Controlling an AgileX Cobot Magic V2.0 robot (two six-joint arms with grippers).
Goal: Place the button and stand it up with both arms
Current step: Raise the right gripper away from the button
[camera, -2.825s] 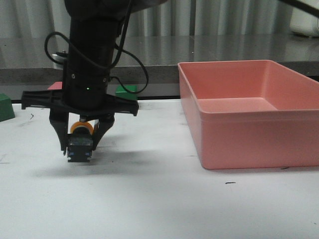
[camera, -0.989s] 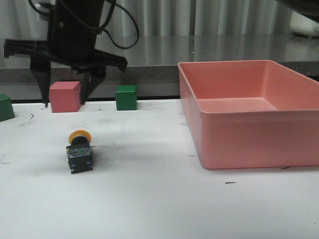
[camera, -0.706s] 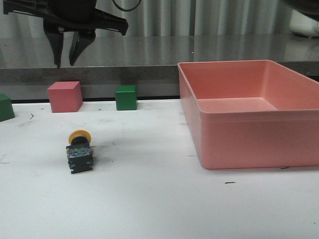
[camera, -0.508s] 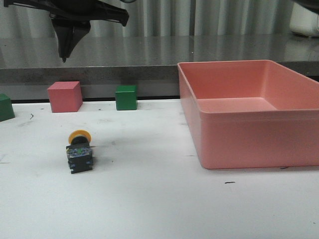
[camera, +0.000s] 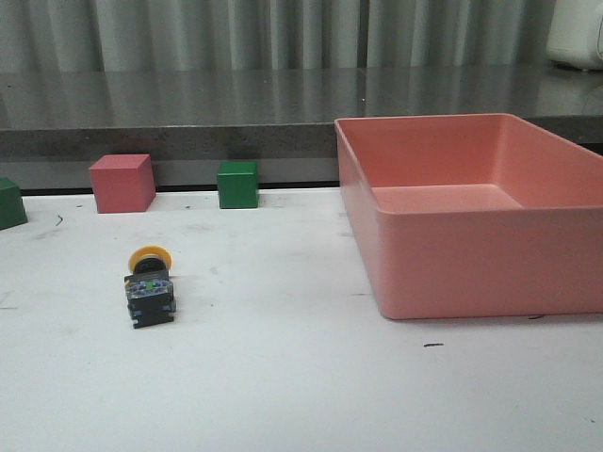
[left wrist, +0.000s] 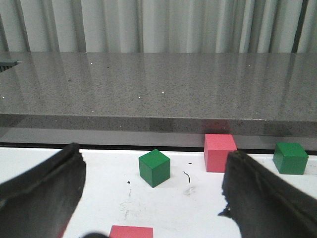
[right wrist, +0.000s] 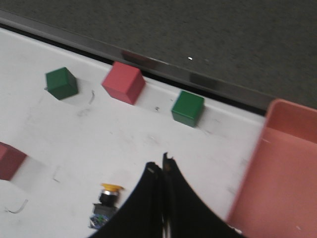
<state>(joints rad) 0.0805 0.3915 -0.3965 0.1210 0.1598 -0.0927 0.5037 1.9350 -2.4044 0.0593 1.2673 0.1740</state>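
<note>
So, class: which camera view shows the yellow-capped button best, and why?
The front view: the button sits close, sharp and unobstructed on the table. The right wrist view shows it small and blurred beside the fingers. The left wrist view shows only a bit of it behind a finger.

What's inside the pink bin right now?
The pink bin shows only bare floor and inner walls in the front view; nothing sits there. Its near wall hides the floor's front strip.

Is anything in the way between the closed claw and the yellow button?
Nothing visible is. In the right wrist view, bare table lies between the right gripper and the button. The cubes sit farther back by the table's far edge.
</note>
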